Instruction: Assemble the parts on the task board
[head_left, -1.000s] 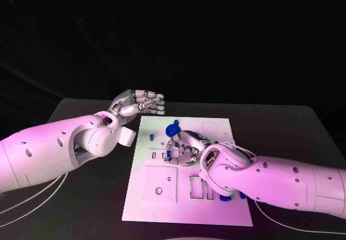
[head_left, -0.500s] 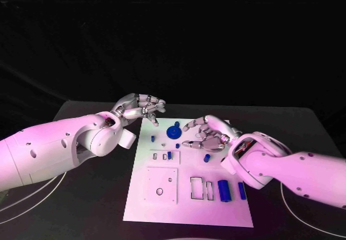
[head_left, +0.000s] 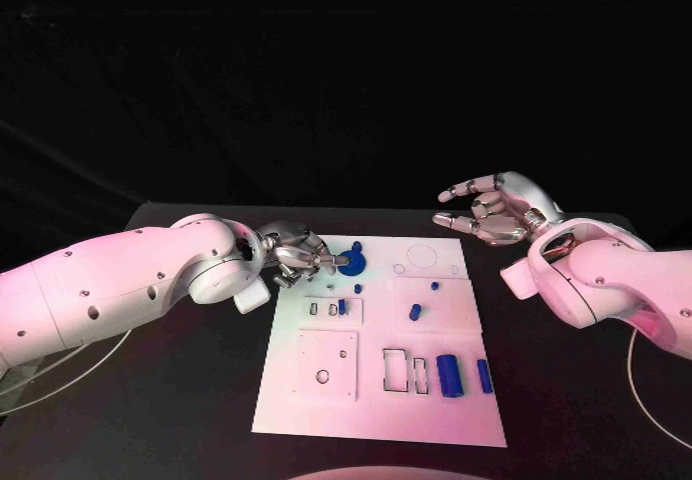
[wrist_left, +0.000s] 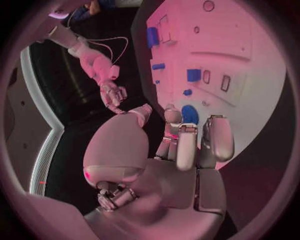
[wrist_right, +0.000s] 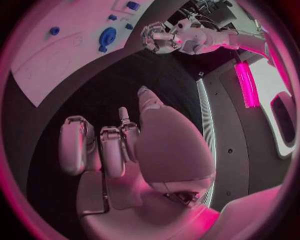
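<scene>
On the black counter (head_left: 173, 400): white task board (head_left: 382, 400), blue parts (head_left: 449, 377) near its front right. Farther back, left robot hand (head_left: 296, 257) curled beside blue round part (head_left: 348, 264), grip unclear. Beyond, right robot hand (head_left: 493, 210) raised, partly curled, empty.

Black table (head_left: 173, 400), dark and matte. Lying flat at its middle, the white task board (head_left: 325, 400), long side running away from the robot, table showing on either side.
</scene>
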